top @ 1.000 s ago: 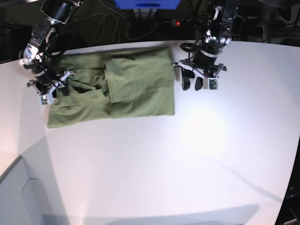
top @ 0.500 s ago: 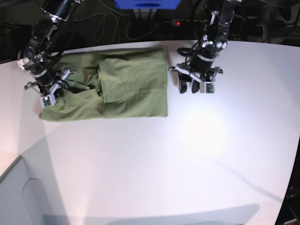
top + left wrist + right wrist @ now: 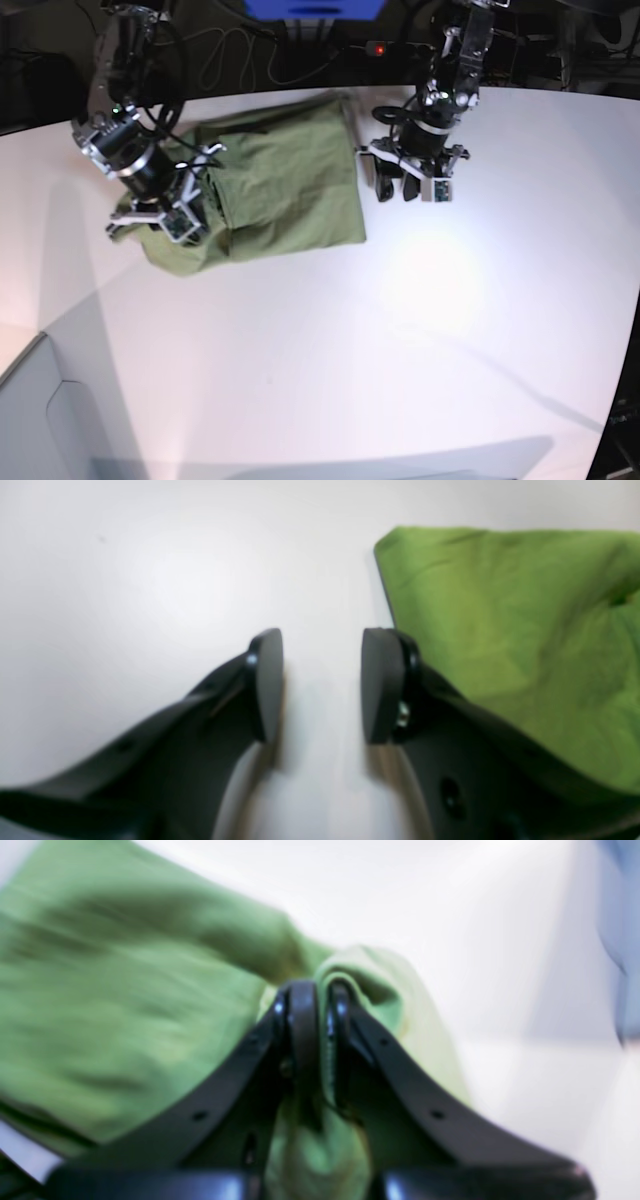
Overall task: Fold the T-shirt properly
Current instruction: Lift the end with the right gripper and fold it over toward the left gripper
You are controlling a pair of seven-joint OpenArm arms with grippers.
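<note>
The olive-green T-shirt (image 3: 285,175) lies partly folded on the white table (image 3: 400,330), with its left part bunched up. My right gripper (image 3: 165,215) is at the shirt's left edge. In the right wrist view this gripper (image 3: 322,1005) is shut on a pinched fold of the T-shirt (image 3: 125,990), and cloth hangs between the fingers. My left gripper (image 3: 400,188) stands just off the shirt's right edge. It is open (image 3: 322,685) over bare table with nothing between the pads (image 3: 267,685), and the T-shirt (image 3: 500,630) lies right beside the right-hand finger.
Cables (image 3: 230,55), a blue object (image 3: 310,8) and a red light (image 3: 378,48) sit in the dark area behind the table's far edge. A lower grey surface (image 3: 40,420) adjoins the table at the bottom left.
My right gripper has shut on the shirt's left edge and carried it toward the middle, bunching the left part. The left arm has shifted slightly left and stays open.
</note>
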